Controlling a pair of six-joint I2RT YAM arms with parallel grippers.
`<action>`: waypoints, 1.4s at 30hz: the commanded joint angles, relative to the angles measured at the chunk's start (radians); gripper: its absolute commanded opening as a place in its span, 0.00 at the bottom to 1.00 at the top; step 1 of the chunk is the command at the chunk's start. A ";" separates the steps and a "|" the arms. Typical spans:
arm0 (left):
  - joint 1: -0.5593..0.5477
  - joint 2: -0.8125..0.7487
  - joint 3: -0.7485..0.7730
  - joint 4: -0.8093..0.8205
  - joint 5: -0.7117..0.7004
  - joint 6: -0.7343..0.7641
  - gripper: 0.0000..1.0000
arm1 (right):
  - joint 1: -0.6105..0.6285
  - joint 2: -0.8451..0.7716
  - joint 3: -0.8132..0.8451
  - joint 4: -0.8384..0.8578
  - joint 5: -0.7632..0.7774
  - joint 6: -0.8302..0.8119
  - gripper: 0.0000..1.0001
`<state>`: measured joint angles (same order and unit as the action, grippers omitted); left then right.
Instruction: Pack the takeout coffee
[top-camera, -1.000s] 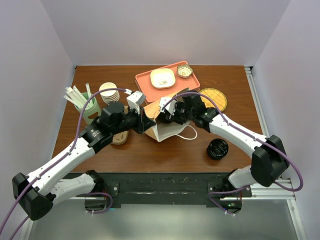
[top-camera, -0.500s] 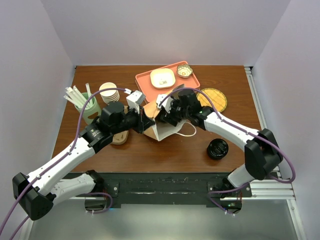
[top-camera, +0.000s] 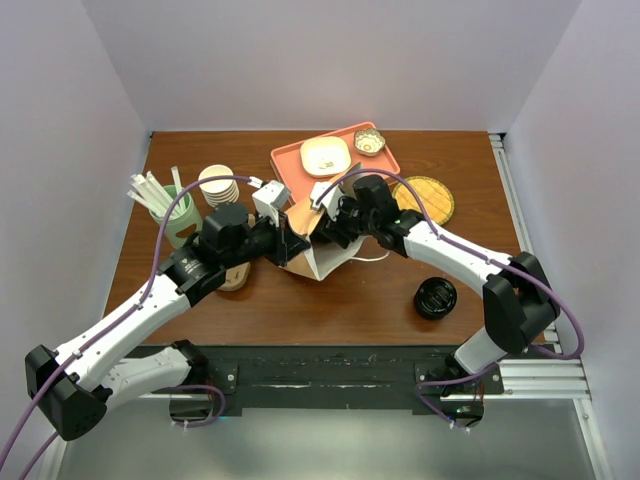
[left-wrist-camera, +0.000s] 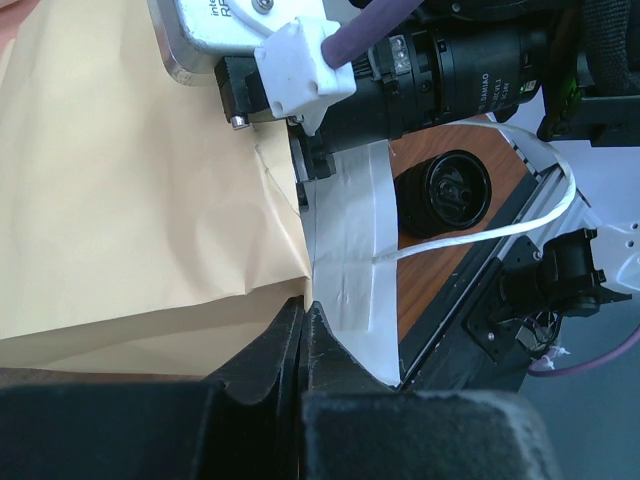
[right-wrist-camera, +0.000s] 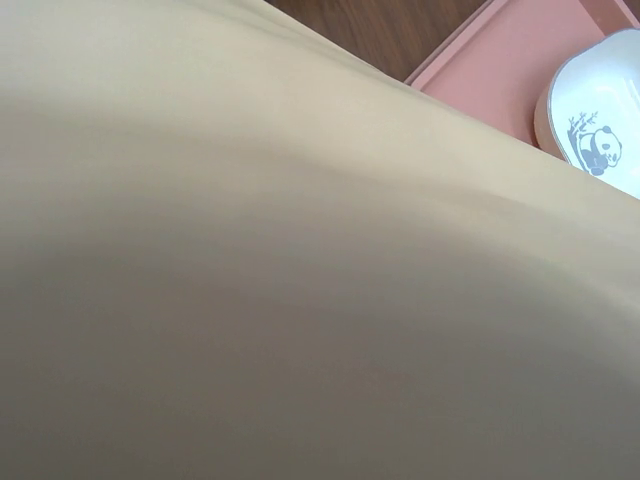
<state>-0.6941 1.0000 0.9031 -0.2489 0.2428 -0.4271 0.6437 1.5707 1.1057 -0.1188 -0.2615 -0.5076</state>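
A brown paper bag (top-camera: 322, 263) lies on its side in the middle of the table, its mouth toward the right. My left gripper (top-camera: 290, 243) is shut on the bag's rim, with the paper edge pinched between the closed fingers (left-wrist-camera: 330, 350). My right gripper (top-camera: 340, 222) reaches into the bag's mouth from the right, and its fingers are hidden by the paper. The right wrist view shows mostly tan bag paper (right-wrist-camera: 300, 260) up close. The takeout coffee is hidden from every view.
A squat black round piece (top-camera: 435, 298) sits right of the bag, also in the left wrist view (left-wrist-camera: 445, 190). Behind the bag are an orange tray (top-camera: 385, 165) with a white dish (top-camera: 325, 155) and small bowl (top-camera: 369, 141), and a woven coaster (top-camera: 432, 198). Stacked cream cups (top-camera: 217, 183) and a green holder (top-camera: 172, 222) stand left.
My right arm has pushed left, deeper into the bag's mouth. The bag's white handle loop has drawn in. The left arm has held still.
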 joint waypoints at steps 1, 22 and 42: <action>-0.005 -0.003 0.020 0.040 0.058 -0.007 0.00 | -0.007 0.015 -0.015 -0.001 -0.033 0.043 0.63; -0.005 0.031 0.049 0.023 0.046 0.016 0.00 | -0.010 0.075 -0.010 0.021 -0.064 0.043 0.61; -0.005 0.048 0.099 -0.021 0.004 0.051 0.00 | -0.021 0.019 0.025 -0.045 -0.004 -0.012 0.00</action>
<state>-0.6952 1.0492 0.9470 -0.2848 0.2428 -0.4004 0.6319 1.6085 1.1107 -0.0769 -0.3008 -0.4896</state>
